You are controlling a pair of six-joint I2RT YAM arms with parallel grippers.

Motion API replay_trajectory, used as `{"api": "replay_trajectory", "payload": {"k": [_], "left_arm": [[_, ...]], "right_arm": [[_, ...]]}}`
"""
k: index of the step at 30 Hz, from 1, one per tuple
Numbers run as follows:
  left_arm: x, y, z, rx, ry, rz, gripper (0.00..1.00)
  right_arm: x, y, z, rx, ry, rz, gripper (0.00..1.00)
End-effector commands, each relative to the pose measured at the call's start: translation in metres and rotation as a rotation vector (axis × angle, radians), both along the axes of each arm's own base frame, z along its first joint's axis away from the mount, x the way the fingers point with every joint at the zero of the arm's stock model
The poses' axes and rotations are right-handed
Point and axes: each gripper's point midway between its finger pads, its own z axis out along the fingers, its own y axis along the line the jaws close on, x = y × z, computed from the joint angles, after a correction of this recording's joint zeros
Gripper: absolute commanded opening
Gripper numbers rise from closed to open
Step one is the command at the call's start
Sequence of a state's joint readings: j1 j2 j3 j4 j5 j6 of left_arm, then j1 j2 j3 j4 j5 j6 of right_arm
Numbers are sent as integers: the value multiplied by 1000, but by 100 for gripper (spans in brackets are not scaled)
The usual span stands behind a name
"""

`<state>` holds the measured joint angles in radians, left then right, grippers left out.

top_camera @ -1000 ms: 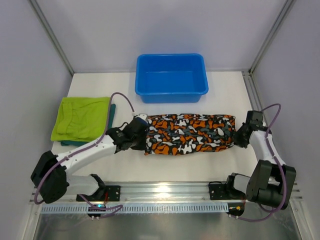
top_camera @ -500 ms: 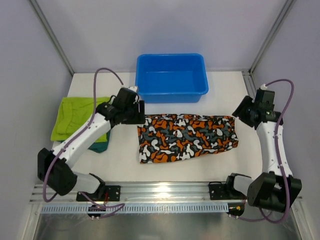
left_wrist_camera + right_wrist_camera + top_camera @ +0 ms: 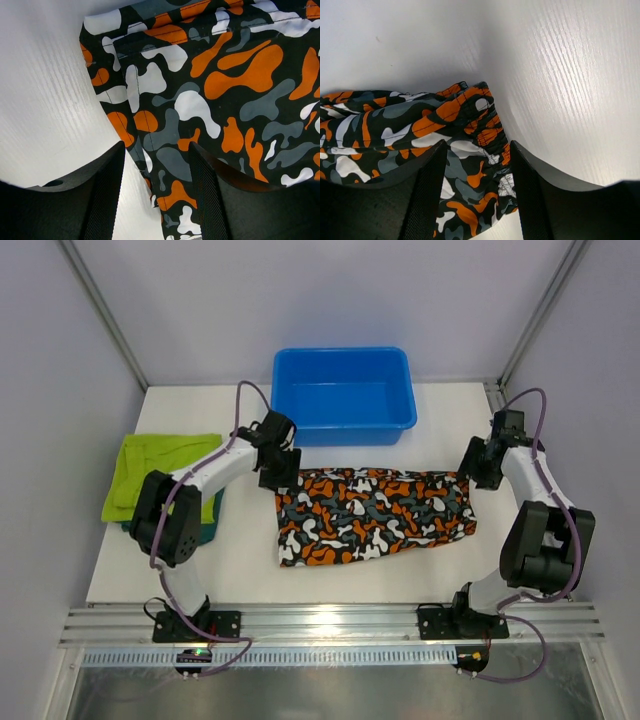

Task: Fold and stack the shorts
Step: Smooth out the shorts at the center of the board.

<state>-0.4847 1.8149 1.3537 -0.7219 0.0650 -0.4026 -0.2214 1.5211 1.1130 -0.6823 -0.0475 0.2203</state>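
Note:
The camouflage shorts (image 3: 375,515) lie flat across the middle of the table, folded into a long band. My left gripper (image 3: 281,478) hovers over their far left corner, jaws open. In the left wrist view the cloth's edge (image 3: 165,130) runs between the fingers of the left gripper (image 3: 156,200), lying loose. My right gripper (image 3: 470,468) is at the far right corner, also open, and the elastic waistband (image 3: 485,135) lies under the right gripper (image 3: 476,195). The lime shorts (image 3: 150,475) rest folded at the left on the teal shorts (image 3: 212,512).
A blue tub (image 3: 343,392) stands at the back centre, just beyond the camouflage shorts and close to my left gripper. Walls enclose the table on the left, right and back. A metal rail (image 3: 330,620) runs along the near edge.
Both grippers were shut at the ends of the camouflage shorts, then opened and let go. They rose and now sit at the far corners. The shorts lie wider and slightly skewed.

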Motion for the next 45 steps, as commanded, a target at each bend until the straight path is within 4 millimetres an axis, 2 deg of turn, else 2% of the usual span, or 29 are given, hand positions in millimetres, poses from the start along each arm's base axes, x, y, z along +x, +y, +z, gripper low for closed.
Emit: {"api": "replay_trajectory", "payload": {"k": [1,5,6,7,8,9,10,12,13,14,15,20,22,23,25,27,30,32,35,37,41,45], "left_arm": [[14,-5,23,-29,-79,-11,55],[19,-9,54,-70,-141,8,55],[19,-15,63,-113,-154,14,55],[20,-29,69,-189,-166,-7,54],[20,-35,70,-222,-169,-2,53],[14,-37,62,-241,-152,23,53],[12,-40,59,-262,-152,25,53],[18,-47,52,-293,-182,30,54],[17,-46,40,-283,-165,41,54],[22,-46,35,-276,-180,48,54],[24,-45,30,-272,-175,51,54],[30,-47,-3,-258,-114,81,53],[32,-46,-9,-244,-110,87,52],[33,-46,-14,-235,-105,88,53],[35,-42,-19,-209,-104,96,52],[35,-39,-29,-186,-85,93,53],[39,-33,-40,-159,-78,91,54],[41,-29,-45,-147,-62,85,55],[51,-11,-57,-107,-30,103,55],[63,5,-63,-74,-26,121,55],[72,29,-66,-9,-7,133,54],[74,24,-51,-48,-31,96,54]], "right_arm": [[24,-6,1,-50,-59,86,56],[47,1,-7,16,-107,150,52],[49,4,-10,33,-107,156,51],[51,7,-15,56,-106,165,50],[55,10,-15,72,-124,171,49],[55,17,-18,104,-130,186,47],[59,18,-17,110,-153,191,40],[56,19,-20,112,-156,188,29],[56,17,-19,103,-158,185,23],[54,16,-16,90,-161,177,10],[54,14,-12,82,-167,169,6],[53,2,22,6,-203,131,4],[49,-1,25,-3,-184,128,4],[49,0,27,-2,-183,132,9],[49,0,29,4,-197,108,23],[48,-1,26,7,-194,101,43],[50,1,17,30,-191,119,55],[49,2,8,51,-185,103,57],[47,4,-5,97,-173,90,59],[48,7,-3,123,-201,95,60],[45,12,-6,168,-223,94,60],[54,21,-7,227,-253,134,60]]}}
